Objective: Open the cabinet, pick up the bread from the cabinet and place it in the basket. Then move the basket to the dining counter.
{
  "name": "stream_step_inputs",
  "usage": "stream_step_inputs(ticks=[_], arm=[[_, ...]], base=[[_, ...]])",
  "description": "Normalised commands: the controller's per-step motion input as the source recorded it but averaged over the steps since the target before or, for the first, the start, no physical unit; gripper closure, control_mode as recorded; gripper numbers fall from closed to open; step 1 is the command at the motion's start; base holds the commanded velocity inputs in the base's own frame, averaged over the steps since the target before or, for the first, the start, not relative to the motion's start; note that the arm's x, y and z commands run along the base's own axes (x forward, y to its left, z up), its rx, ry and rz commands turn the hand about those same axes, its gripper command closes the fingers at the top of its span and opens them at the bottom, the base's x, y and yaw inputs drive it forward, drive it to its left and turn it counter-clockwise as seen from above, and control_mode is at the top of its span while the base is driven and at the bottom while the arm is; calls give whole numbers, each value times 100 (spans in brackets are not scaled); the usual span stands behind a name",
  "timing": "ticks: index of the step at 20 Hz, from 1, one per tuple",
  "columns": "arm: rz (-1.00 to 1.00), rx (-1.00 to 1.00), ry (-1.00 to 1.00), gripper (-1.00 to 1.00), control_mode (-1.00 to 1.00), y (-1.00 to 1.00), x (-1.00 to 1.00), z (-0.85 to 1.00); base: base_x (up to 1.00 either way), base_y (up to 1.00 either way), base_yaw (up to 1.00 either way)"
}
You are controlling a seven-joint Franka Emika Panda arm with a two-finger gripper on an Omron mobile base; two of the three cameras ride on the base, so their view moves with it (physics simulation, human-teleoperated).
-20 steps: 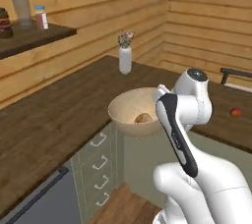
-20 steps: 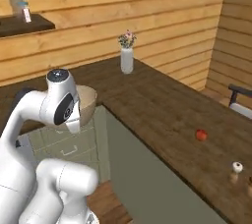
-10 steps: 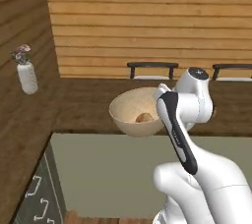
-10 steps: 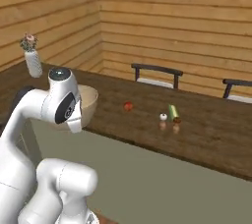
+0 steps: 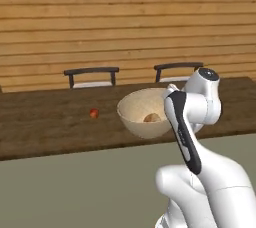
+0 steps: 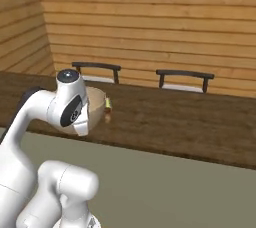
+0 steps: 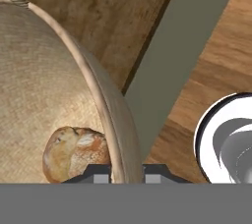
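Carrying the basket (image 5: 142,113) with the gripper (image 7: 127,171) clenched on its rim at 6 o'clock; the bread (image 7: 74,154) lies inside. Basket hangs above the dining counter (image 5: 45,122); next, I judge, lower and release

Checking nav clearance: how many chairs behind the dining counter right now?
2. Both stand against the far side of the dining counter, by the plank wall: one chair left of the held basket, the other chair behind the arm. More may sit beyond the frame.
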Motion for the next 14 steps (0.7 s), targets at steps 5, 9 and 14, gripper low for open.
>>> stream_step_inputs(ticks=[5,9,14], arm=[[0,0,0,100,100,0,0,0],[0,0,0,100,100,0,0,0],[0,0,0,100,100,0,0,0]], base=[[40,-100,-7],[4,-97,-1],[6,-84,0]])
